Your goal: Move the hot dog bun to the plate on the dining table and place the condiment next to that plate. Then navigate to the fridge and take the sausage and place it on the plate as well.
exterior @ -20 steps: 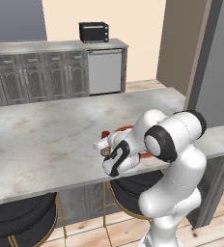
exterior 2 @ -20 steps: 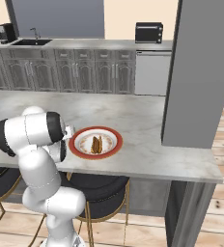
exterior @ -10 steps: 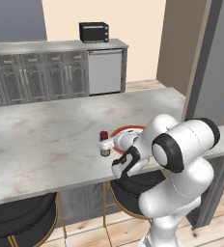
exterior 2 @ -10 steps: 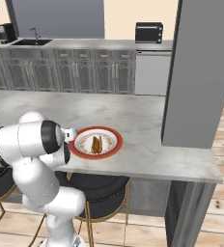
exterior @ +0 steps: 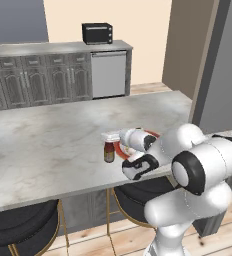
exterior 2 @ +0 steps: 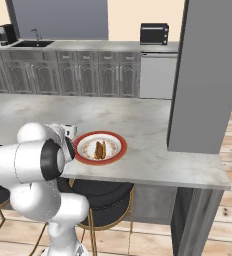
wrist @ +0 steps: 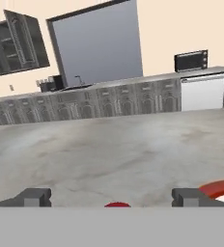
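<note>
Bun plated, condiment bottle upright beside the red-rimmed plate, claw spread wide above it.

The hot dog bun [exterior 2: 100, 149] lies in the white centre of the plate [exterior 2: 117, 141], which sits near the front edge of the dining table [exterior: 48, 145]. The condiment [exterior: 109, 151], a small dark red bottle with a yellow label, stands upright on the marbled top just beside the plate's rim, on the side away from the grey pillar [exterior 2: 200, 75]. The gripper [wrist: 111, 198] hangs directly over the bottle with its jaws fully apart and nothing between them; the hand view catches the red cap just below the two fingertips [wrist: 34, 197]. Black round stools [exterior: 18, 230] stand under the table's front edge. Across the room, grey cabinets [exterior: 33, 82] carry a black oven [exterior: 97, 33].
</note>
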Controlling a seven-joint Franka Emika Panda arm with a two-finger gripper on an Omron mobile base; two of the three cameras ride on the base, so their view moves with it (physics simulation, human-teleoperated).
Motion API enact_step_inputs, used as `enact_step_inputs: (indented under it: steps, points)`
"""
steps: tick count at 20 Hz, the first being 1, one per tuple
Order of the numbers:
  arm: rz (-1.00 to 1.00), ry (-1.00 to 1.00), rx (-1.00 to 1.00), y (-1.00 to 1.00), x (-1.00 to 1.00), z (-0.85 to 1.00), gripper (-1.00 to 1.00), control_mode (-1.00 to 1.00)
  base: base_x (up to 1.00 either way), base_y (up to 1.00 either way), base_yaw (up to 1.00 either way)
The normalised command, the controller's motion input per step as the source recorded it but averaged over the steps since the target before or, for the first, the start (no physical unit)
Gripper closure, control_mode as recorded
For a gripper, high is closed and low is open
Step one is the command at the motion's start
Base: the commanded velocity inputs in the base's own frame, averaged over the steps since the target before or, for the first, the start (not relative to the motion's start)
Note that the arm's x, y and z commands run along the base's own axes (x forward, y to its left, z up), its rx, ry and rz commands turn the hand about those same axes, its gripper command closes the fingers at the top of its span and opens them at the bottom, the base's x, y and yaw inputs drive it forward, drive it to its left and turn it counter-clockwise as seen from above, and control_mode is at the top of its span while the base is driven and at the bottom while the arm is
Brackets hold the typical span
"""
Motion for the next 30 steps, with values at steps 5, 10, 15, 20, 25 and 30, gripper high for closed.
enact_step_inputs:
  steps: [5,10,15,20,25,30]
  points:
    - [0.00,0.00,0.20,-0.05,-0.37,1.00,-1.00,-1.00,0.00,0.00,0.00]
    - [0.00,0.16,0.04,-0.01,-0.34,1.00,-1.00,-1.00,0.00,0.00,0.00]
    - [0.00,0.27,-0.18,0.00,-0.34,1.00,-1.00,-1.00,0.00,0.00,0.00]
    - [0.00,0.33,-0.39,0.00,-0.20,1.00,-1.00,-1.00,0.00,0.00,0.00]
    - [0.00,0.30,-0.43,0.00,-0.01,0.98,-1.00,-1.00,0.00,0.00,0.00]
    - [0.00,0.17,-0.37,-0.26,-0.36,-0.39,-1.00,-1.00,0.00,0.00,0.00]
